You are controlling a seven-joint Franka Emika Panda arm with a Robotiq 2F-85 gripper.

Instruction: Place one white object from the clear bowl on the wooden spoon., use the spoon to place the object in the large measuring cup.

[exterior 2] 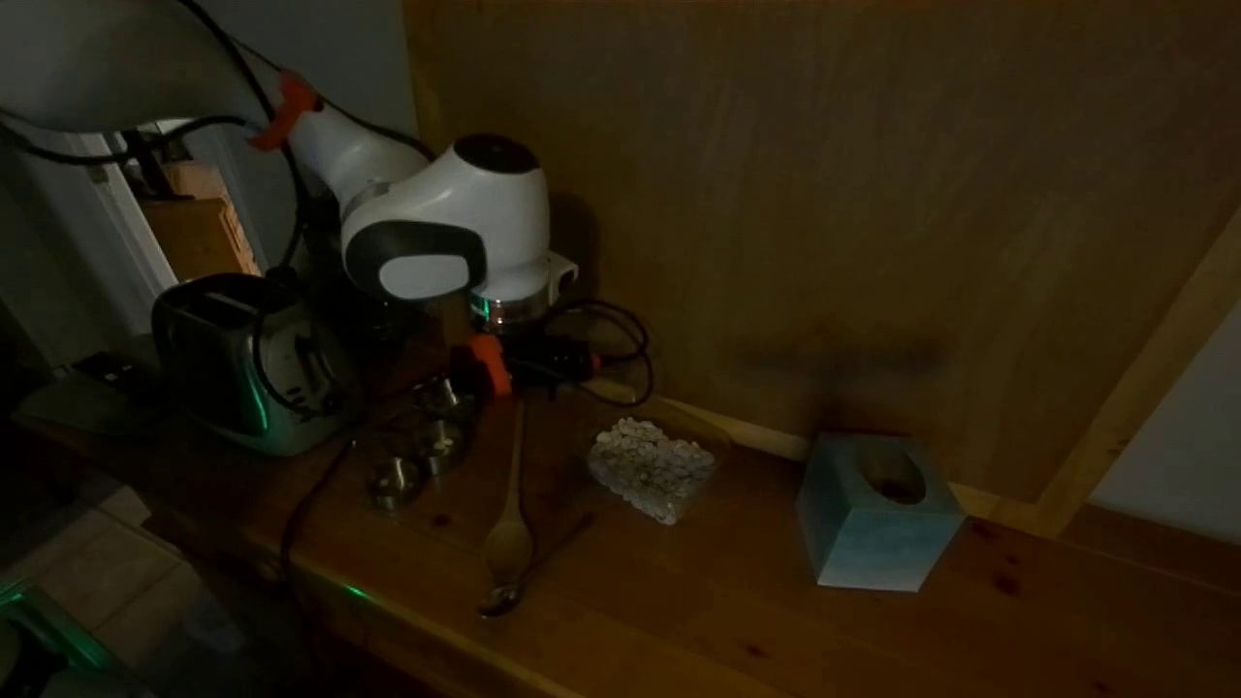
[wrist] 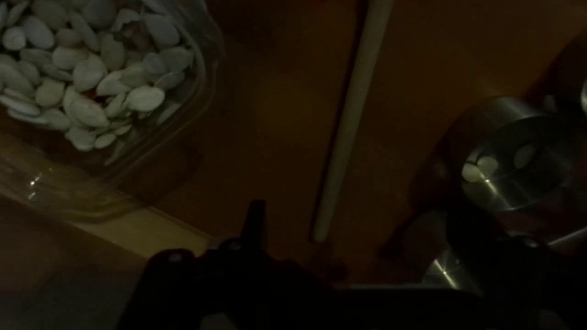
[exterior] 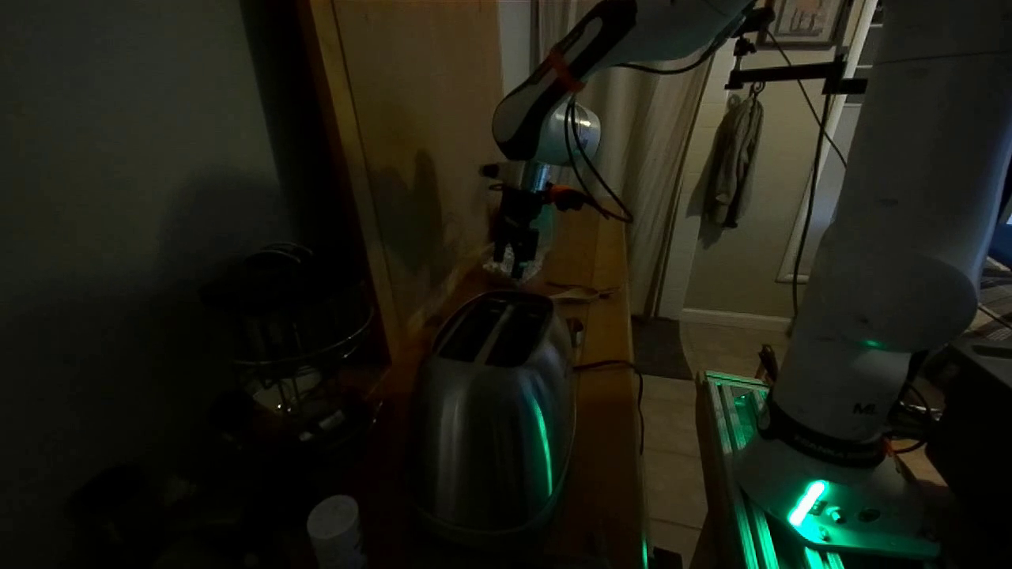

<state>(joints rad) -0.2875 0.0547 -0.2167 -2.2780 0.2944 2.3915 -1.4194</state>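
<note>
Seeing only dimly, I judge my end effector [wrist: 358,208] spread; if lowered off-centre, it could roll the wooden spoon [wrist: 352,119] or tip a measuring cup [wrist: 509,193].

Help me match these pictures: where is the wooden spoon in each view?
In an exterior view: wooden spoon, slightly right of center, beyond the toaster.
In an exterior view: wooden spoon, below and left of center, beside the metal cups.
In the wrist view: only its handle, right of center.
Shared landmark: the clear bowl of white pieces.
</note>
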